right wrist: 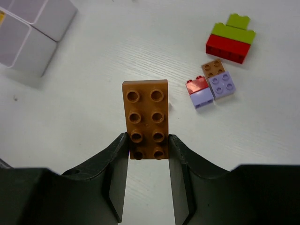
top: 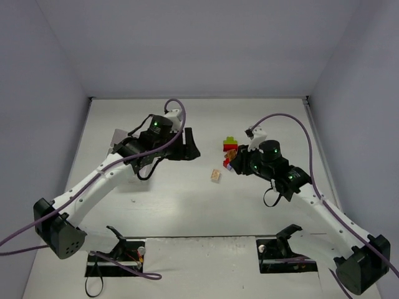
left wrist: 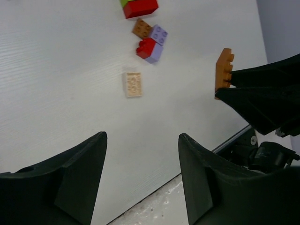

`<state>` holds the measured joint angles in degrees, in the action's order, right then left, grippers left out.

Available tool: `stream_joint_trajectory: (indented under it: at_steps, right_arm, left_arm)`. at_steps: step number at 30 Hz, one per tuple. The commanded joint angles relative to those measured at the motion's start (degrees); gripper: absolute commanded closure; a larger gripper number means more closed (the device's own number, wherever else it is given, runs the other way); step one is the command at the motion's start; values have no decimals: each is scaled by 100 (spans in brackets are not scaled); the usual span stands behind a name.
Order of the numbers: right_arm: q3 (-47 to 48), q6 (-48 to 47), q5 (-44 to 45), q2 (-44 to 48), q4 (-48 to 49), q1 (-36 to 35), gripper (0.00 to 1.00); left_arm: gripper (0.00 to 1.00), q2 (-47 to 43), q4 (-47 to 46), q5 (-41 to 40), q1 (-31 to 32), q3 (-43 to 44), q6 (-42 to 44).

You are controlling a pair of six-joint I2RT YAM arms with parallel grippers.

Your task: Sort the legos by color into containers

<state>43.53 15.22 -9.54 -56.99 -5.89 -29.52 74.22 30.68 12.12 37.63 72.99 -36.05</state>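
My right gripper (right wrist: 147, 140) is shut on a long orange-brown lego (right wrist: 145, 115) and holds it above the table; this lego also shows in the left wrist view (left wrist: 224, 72). To its right in the right wrist view lie a green-on-red stack (right wrist: 231, 40), a small orange-brown lego (right wrist: 213, 69), a lilac lego (right wrist: 222, 84) and a red-on-lilac lego (right wrist: 199, 92). A beige lego (top: 216, 176) lies alone on the table, also in the left wrist view (left wrist: 133, 84). My left gripper (left wrist: 140, 140) is open and empty, above the table left of the bricks. The white tray (right wrist: 33, 28) shows at the upper left.
In the top view the tray (top: 119, 137) lies mostly hidden under the left arm at the table's left. Grey walls enclose the table on three sides. Purple cables trail from both arms.
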Motion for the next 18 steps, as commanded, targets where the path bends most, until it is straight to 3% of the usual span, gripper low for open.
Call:
stream_joint_trajectory:
  at_steps: [1, 7, 14, 17, 18]
  right_arm:
    - [-81, -397, -583, 292, 422, -80, 100]
    - [-55, -564, -909, 654, 528, -98, 99]
    - [-11, -714, -1076, 786, 536, -98, 98]
    - [-20, -740, -1094, 795, 536, -98, 97]
    - [-29, -749, -1094, 795, 536, -98, 97]
  left_arm:
    - [43, 302, -878, 185, 385, 593, -332]
    - [43, 998, -1187, 194, 965, 1225, -402]
    - [44, 1490, -1354, 159, 1185, 1604, -499]
    - [51, 1692, -1301, 176, 1203, 1710, -552]
    - [58, 1710, -1310, 194, 1194, 1718, -587]
